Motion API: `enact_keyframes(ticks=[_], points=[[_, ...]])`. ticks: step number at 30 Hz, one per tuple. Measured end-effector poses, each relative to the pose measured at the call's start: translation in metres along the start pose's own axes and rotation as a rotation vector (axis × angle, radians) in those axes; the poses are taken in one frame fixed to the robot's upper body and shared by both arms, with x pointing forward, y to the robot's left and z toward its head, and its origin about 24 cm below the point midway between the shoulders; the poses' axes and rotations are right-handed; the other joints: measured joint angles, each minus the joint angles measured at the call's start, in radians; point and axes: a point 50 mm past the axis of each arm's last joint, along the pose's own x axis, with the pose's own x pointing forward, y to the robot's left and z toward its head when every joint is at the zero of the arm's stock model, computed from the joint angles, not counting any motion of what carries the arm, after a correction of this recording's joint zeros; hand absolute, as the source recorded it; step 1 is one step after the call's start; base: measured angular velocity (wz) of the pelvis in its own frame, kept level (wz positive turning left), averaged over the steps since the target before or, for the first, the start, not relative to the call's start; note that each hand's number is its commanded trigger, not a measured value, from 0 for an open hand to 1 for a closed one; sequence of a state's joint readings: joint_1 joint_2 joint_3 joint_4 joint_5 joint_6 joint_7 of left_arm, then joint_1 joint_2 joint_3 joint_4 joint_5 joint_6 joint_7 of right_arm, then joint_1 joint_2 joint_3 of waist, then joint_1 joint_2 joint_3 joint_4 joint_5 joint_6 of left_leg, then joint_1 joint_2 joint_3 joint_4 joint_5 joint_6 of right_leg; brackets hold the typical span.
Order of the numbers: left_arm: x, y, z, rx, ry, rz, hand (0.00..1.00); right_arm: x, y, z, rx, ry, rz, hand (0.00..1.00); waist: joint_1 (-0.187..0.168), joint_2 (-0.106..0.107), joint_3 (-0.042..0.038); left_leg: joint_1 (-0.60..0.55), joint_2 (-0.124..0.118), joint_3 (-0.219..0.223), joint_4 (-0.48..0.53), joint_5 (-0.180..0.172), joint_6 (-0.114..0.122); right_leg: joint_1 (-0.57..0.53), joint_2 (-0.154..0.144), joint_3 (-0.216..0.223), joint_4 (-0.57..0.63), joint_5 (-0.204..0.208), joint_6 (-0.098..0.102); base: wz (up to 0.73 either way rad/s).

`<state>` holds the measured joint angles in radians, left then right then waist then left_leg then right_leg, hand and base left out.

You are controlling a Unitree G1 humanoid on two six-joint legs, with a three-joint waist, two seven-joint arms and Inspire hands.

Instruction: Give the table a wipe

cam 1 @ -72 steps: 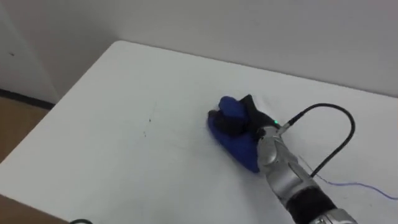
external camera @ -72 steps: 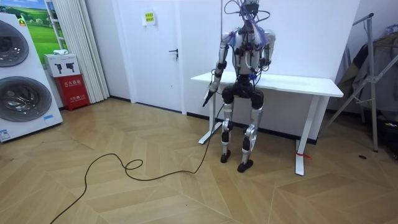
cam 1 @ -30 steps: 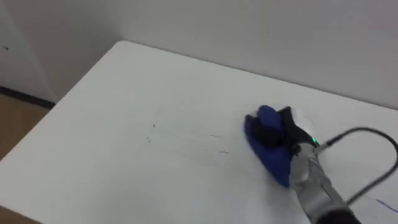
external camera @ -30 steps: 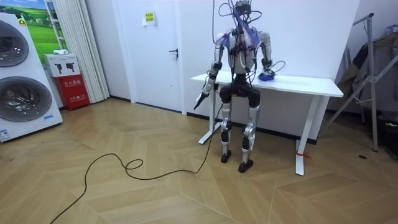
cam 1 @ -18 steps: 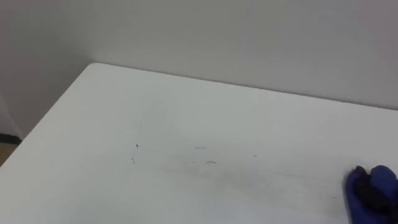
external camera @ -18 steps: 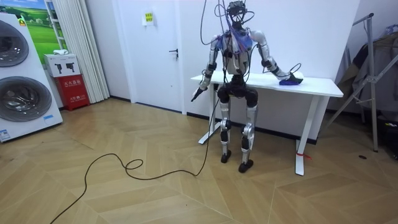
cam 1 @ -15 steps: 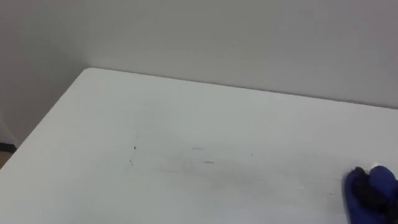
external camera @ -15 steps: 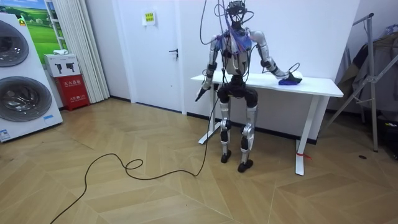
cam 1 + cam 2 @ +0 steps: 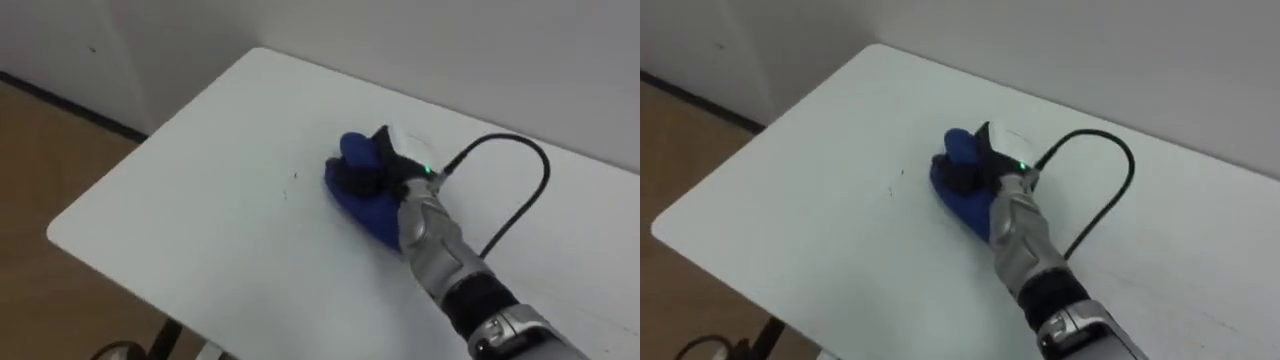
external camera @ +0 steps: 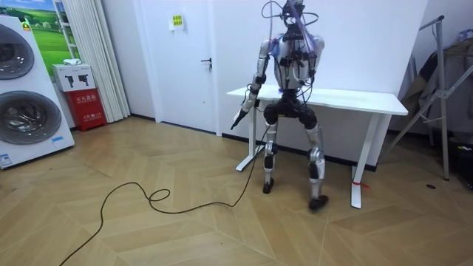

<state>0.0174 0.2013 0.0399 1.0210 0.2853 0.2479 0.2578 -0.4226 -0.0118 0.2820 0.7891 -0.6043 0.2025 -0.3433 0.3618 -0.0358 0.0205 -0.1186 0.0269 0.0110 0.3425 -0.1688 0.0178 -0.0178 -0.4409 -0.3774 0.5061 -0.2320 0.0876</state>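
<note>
A blue cloth (image 9: 352, 190) lies bunched on the white table (image 9: 200, 215), near its left end. My right hand (image 9: 388, 172) rests on top of it, its dark fingers curled into the folds, and the forearm comes in from the lower right. The same cloth (image 9: 958, 188) and right hand (image 9: 990, 165) show in the right eye view. Two small dark specks (image 9: 293, 177) mark the tabletop just left of the cloth. In the room view I stand at the table (image 10: 369, 102) with legs apart, and my left hand (image 10: 237, 119) hangs open beside the table's end.
The table's left edge and near corner (image 9: 55, 232) drop off to wooden floor (image 9: 40, 150). A wall runs close behind the far edge. In the room view, washing machines (image 10: 26, 89) stand far to the left and a metal stand (image 10: 440, 96) is past the table's other end.
My right hand has swept the cloth from far out along the table back to its left end. One foot has stepped out towards the room view's right, and the head camera has swung left.
</note>
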Motion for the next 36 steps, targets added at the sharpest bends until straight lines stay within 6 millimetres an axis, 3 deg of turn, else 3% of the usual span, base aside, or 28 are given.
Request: enact_keyframes(ticks=[2, 3, 4, 5, 6, 7, 8, 9, 10, 12, 13, 15, 16, 17, 19, 20, 21, 22, 23, 24, 25, 28, 30, 32, 33, 36], points=[[0.003, 0.011, -0.003, -0.003, 0.010, 0.034, 0.00, -0.005, 0.000, -0.021, 0.038, 0.045, -0.033, 1.00, -0.041, -0.005, -0.0039, -0.005, 0.037, -0.043, 0.005, -0.001, -0.035, 0.050, 0.012, -0.006, -0.138, 0.068, 0.005, 0.52], [0.004, 0.018, -0.003, -0.014, 0.008, 0.060, 0.00, -0.011, 0.002, -0.036, 0.061, 0.080, -0.050, 1.00, -0.080, -0.017, -0.0104, -0.005, 0.069, -0.045, 0.006, 0.000, -0.062, 0.085, 0.034, -0.016, -0.228, 0.131, 0.007, 0.41], [0.005, 0.026, -0.003, -0.040, 0.007, 0.085, 0.00, -0.018, 0.004, -0.052, 0.084, 0.120, -0.063, 1.00, -0.115, -0.032, -0.0177, 0.000, 0.100, -0.042, 0.008, -0.002, -0.093, 0.099, 0.059, -0.020, -0.288, 0.184, 0.019, 0.27], [0.005, 0.031, -0.004, -0.048, 0.004, 0.100, 0.00, -0.022, 0.005, -0.060, 0.089, 0.137, -0.069, 1.00, -0.132, -0.040, -0.0188, 0.009, 0.117, -0.038, 0.012, -0.003, -0.111, 0.103, 0.076, -0.021, -0.300, 0.208, 0.022, -0.06], [0.006, 0.039, -0.008, -0.056, 0.011, 0.125, 0.00, -0.031, 0.008, -0.078, 0.078, 0.174, -0.069, 1.00, -0.162, -0.055, -0.0251, 0.031, 0.159, -0.005, 0.021, -0.010, -0.147, 0.105, 0.117, -0.034, -0.300, 0.235, 0.038, -0.64], [0.005, 0.040, -0.017, -0.065, 0.036, 0.129, 0.00, -0.040, 0.006, -0.098, 0.056, 0.210, -0.080, 1.00, -0.168, -0.036, -0.0408, 0.064, 0.218, 0.044, 0.019, -0.014, -0.189, 0.109, 0.159, -0.037, -0.285, 0.186, 0.069, -0.82], [0.005, 0.040, -0.022, -0.072, 0.048, 0.129, 0.00, -0.044, 0.003, -0.109, 0.052, 0.233, -0.095, 1.00, -0.185, -0.022, -0.0481, 0.076, 0.250, 0.055, 0.012, -0.012, -0.208, 0.107, 0.190, -0.041, -0.280, 0.162, 0.067, -0.77], [0.004, 0.038, -0.028, -0.090, 0.064, 0.127, 0.00, -0.054, -0.006, -0.134, 0.046, 0.306, -0.140, 1.00, -0.236, 0.008, -0.0560, 0.098, 0.308, 0.059, -0.014, 0.008, -0.236, 0.099, 0.242, -0.046, -0.248, 0.126, 0.037, -0.26], [0.002, 0.037, -0.031, -0.107, 0.065, 0.132, 0.00, -0.068, -0.016, -0.160, 0.043, 0.387, -0.190, 1.00, -0.277, 0.010, -0.0555, 0.125, 0.335, 0.072, -0.042, 0.034, -0.213, 0.085, 0.265, -0.040, -0.204, 0.075, 0.009, -0.04], [0.001, 0.028, -0.031, -0.119, 0.063, 0.111, 0.00, -0.084, -0.032, -0.190, 0.025, 0.481, -0.249, 1.00, -0.303, 0.015, -0.0513, 0.130, 0.348, 0.113, -0.024, 0.072, -0.159, 0.066, 0.275, -0.025, -0.154, 0.035, -0.015, -0.20], [-0.001, 0.019, -0.029, -0.129, 0.056, 0.088, 0.00, -0.092, -0.042, -0.203, 0.003, 0.521, -0.274, 1.00, -0.314, 0.016, -0.0389, 0.128, 0.344, 0.137, 0.006, 0.073, -0.158, 0.066, 0.288, -0.008, -0.155, 0.028, -0.017, -0.35], [-0.002, 0.014, -0.029, -0.129, 0.041, 0.075, 0.00, -0.099, -0.046, -0.213, 0.018, 0.558, -0.292, 1.00, -0.333, 0.015, -0.0346, 0.114, 0.326, 0.138, 0.045, 0.068, -0.152, 0.065, 0.309, 0.026, -0.163, 0.024, -0.030, -0.27], [-0.003, 0.012, -0.032, -0.116, 0.040, 0.067, 0.00, -0.103, -0.043, -0.215, 0.058, 0.576, -0.287, 1.00, -0.328, 0.007, -0.0360, 0.114, 0.287, 0.130, 0.059, 0.048, -0.144, 0.065, 0.303, 0.047, -0.168, 0.022, -0.035, -0.31], [-0.003, 0.009, -0.035, -0.097, 0.045, 0.059, 0.00, -0.102, -0.043, -0.214, 0.062, 0.572, -0.283, 1.00, -0.325, 0.008, -0.0362, 0.114, 0.264, 0.121, 0.061, 0.031, -0.137, 0.064, 0.303, 0.053, -0.172, 0.023, -0.035, -0.50], [-0.006, 0.000, -0.042, -0.065, 0.067, 0.031, 0.00, -0.090, -0.043, -0.201, 0.072, 0.549, -0.272, 1.00, -0.278, 0.020, -0.0420, 0.113, 0.174, 0.127, 0.032, -0.006, -0.124, 0.034, 0.308, 0.087, -0.191, 0.032, -0.041, -0.70], [-0.007, -0.002, -0.042, -0.063, 0.072, 0.027, 0.00, -0.085, -0.041, -0.195, 0.073, 0.547, -0.266, 1.00, -0.263, 0.021, -0.0425, 0.114, 0.160, 0.123, 0.018, -0.008, -0.121, 0.025, 0.314, 0.106, -0.202, 0.045, -0.041, -1.00], [-0.008, -0.005, -0.043, -0.060, 0.088, 0.017, 0.00, -0.072, -0.040, -0.178, 0.066, 0.512, -0.243, 1.00, -0.219, 0.023, -0.0435, 0.115, 0.149, 0.128, -0.006, -0.009, -0.118, -0.003, 0.337, 0.150, -0.224, 0.089, -0.043, -1.01], [-0.009, -0.008, -0.044, -0.064, 0.110, 0.004, 0.00, -0.057, -0.034, -0.152, 0.033, 0.433, -0.200, 1.00, -0.205, 0.026, -0.0441, 0.107, 0.138, 0.132, -0.019, -0.015, -0.116, -0.011, 0.343, 0.171, -0.254, 0.134, -0.044, -0.97], [-0.009, -0.010, -0.045, -0.067, 0.122, -0.004, 0.00, -0.050, -0.031, -0.137, 0.022, 0.385, -0.175, 1.00, -0.202, 0.027, -0.0442, 0.106, 0.129, 0.129, -0.029, -0.013, -0.111, -0.016, 0.345, 0.182, -0.265, 0.152, -0.042, -0.55], [-0.009, -0.013, -0.042, -0.063, 0.127, -0.017, 0.00, -0.038, -0.023, -0.107, -0.011, 0.281, -0.120, 1.00, -0.202, 0.034, -0.0425, 0.103, 0.119, 0.124, -0.049, -0.005, -0.104, -0.018, 0.346, 0.190, -0.284, 0.174, -0.037, -0.05], [-0.008, -0.014, -0.030, -0.064, 0.102, -0.024, 0.00, -0.031, -0.012, -0.080, -0.013, 0.196, -0.066, 1.00, -0.207, 0.038, -0.0392, 0.093, 0.116, 0.122, -0.054, 0.004, -0.104, -0.021, 0.345, 0.195, -0.285, 0.182, -0.039, 0.19], [-0.008, -0.015, -0.006, -0.082, 0.014, -0.021, 0.00, -0.027, 0.005, -0.044, -0.024, 0.046, 0.034, 1.00, -0.195, 0.039, -0.0361, 0.098, 0.099, 0.110, -0.103, 0.022, -0.099, -0.026, 0.333, 0.195, -0.286, 0.173, -0.033, 0.35], [-0.009, -0.014, 0.001, -0.080, -0.016, -0.012, 0.00, -0.028, 0.004, -0.043, -0.027, 0.027, 0.025, 1.00, -0.198, 0.041, -0.0346, 0.095, 0.079, 0.068, -0.126, 0.037, -0.096, -0.024, 0.325, 0.177, -0.295, 0.171, -0.031, 0.28], [-0.010, -0.010, 0.002, -0.076, -0.032, 0.005, 0.00, -0.034, 0.007, -0.052, -0.042, 0.027, 0.010, 1.00, -0.222, 0.029, -0.0360, 0.098, 0.070, 0.043, -0.139, 0.048, -0.099, -0.005, 0.319, 0.151, -0.309, 0.167, -0.026, 0.39], [-0.011, -0.009, -0.003, -0.060, -0.031, 0.020, 0.00, -0.040, 0.009, -0.060, -0.030, 0.033, -0.008, 1.00, -0.231, 0.021, -0.0326, 0.114, 0.065, 0.028, -0.147, 0.048, -0.099, 0.010, 0.319, 0.139, -0.327, 0.166, -0.024, 0.39], [-0.010, -0.002, -0.016, -0.034, -0.002, 0.062, 0.00, -0.060, 0.008, -0.095, 0.014, 0.104, -0.098, 1.00, -0.256, -0.008, -0.0326, 0.130, 0.061, 0.010, -0.149, 0.037, -0.096, 0.054, 0.318, 0.115, -0.365, 0.159, -0.013, 0.23]])
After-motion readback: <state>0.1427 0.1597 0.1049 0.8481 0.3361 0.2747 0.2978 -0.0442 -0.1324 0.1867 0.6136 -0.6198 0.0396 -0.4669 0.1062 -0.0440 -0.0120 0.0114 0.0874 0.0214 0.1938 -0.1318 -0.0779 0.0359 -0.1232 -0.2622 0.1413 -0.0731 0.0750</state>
